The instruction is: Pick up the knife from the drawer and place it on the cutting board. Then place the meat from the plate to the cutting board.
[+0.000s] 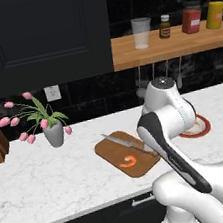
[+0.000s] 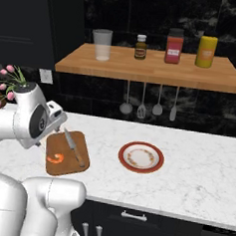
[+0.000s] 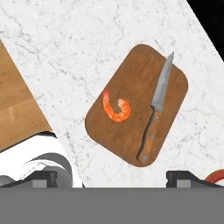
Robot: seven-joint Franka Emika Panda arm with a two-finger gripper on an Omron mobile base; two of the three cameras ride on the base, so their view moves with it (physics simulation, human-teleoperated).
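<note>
My tool [image 3: 113, 178] hangs open at frame bottom; knife [image 3: 156, 110] and meat [image 3: 117, 107] lie on the cutting board [image 3: 131, 131].

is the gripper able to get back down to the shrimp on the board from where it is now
Probably yes: the gripper hangs open above the cutting board, and the meat lies bare, apart from the knife, nothing over it.

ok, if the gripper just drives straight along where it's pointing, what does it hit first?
Probably the cutting board. The open gripper looks straight down at it, so the line seems to end on bare wood between the meat and the knife. Nothing shows in between, though depth is hard to judge here.
</note>
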